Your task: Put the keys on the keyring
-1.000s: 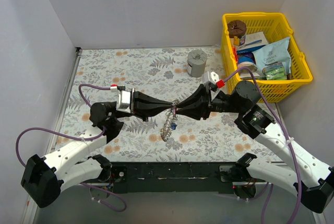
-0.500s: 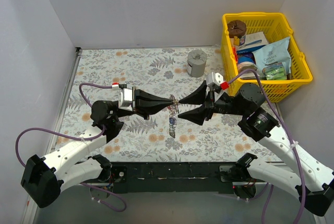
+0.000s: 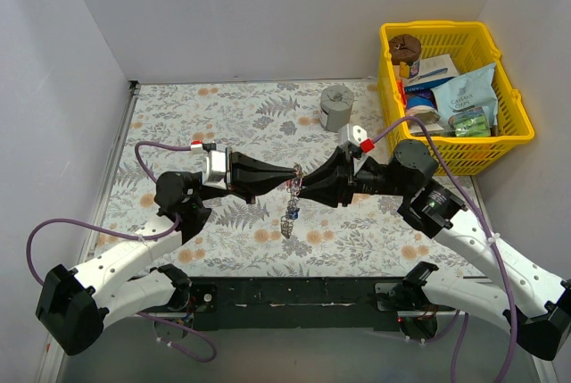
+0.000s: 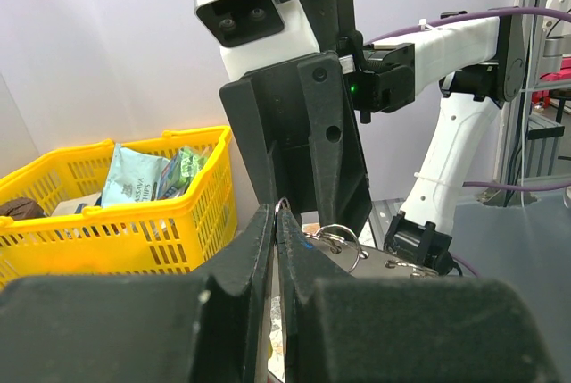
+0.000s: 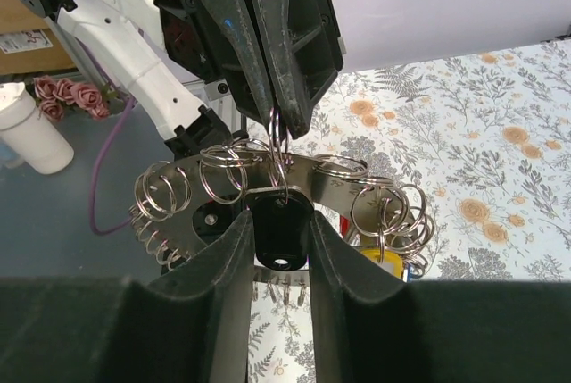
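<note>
The keyring (image 3: 290,206) hangs in the air between my two grippers over the middle of the table. In the right wrist view it is a silver band (image 5: 343,182) carrying several small split rings. My left gripper (image 3: 287,178) is shut on one thin split ring (image 4: 282,208) at the top of the bunch. My right gripper (image 3: 303,190) is shut on a black-headed key (image 5: 281,227) that hangs from that ring. A yellow-headed key (image 5: 379,260) hangs on the band at the right, partly hidden by my finger.
A grey cylindrical cup (image 3: 336,106) stands at the back of the flowered table. A yellow basket (image 3: 513,133) full of packets sits at the back right. White walls close in the back and sides.
The right gripper let go and opened wide half a second ago. It has now moved back in and shut on the black-headed key. The left gripper kept its hold, and the bunch swung slightly.
</note>
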Available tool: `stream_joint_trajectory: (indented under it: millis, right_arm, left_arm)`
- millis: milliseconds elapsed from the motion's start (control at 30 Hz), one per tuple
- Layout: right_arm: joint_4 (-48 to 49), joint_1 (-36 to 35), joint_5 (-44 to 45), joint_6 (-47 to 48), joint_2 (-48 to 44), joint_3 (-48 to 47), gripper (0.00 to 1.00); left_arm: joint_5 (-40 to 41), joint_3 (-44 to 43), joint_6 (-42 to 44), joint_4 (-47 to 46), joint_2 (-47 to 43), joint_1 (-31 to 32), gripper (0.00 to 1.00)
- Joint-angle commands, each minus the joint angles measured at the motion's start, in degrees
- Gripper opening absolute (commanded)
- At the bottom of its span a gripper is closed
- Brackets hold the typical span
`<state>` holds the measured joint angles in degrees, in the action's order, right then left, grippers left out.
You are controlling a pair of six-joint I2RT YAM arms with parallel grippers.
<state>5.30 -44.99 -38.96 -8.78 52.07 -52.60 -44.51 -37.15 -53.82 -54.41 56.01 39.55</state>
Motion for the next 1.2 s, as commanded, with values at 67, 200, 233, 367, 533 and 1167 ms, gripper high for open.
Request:
stream_joint_trajectory:
  millis: [67, 200, 233, 367, 533, 1167]
  right_arm:
    - [-0.5, -0.4, 1.3, 1.0, -0.8, 0.1, 0.21]
    - [-0.6, -0.4, 1.0, 1.4, -0.7, 0.7, 0.14]
    - [-0.9, -0.5, 0.8, 1.5, -0.5, 0.9, 0.14]
    - [-1.3, -1.1, 0.9, 2.0, 0.3, 1.5, 0.13]
    - [-2.0, -1.9, 0.8, 3.1, 1.7, 2.2, 0.13]
    - [-12.5, -3.1, 8.5, 8.6, -4.3, -4.4, 0.68]
  left_arm:
    - [2.1, -2.3, -0.1, -2.4, -1.2, 0.1, 0.0]
    - [1.9, -2.3, -1.0, -4.0, -1.0, 0.1, 0.0]
    - [1.9, -2.2, -1.2, -4.3, -1.0, 0.1, 0.0]
    - [1.5, -2.4, -1.9, -5.3, -0.8, 0.1, 0.0]
    - [1.4, -2.5, -2.5, -6.1, -0.7, 0.1, 0.0]
    - [1.0, -0.8, -1.6, -4.0, -2.5, 0.2, 0.0]
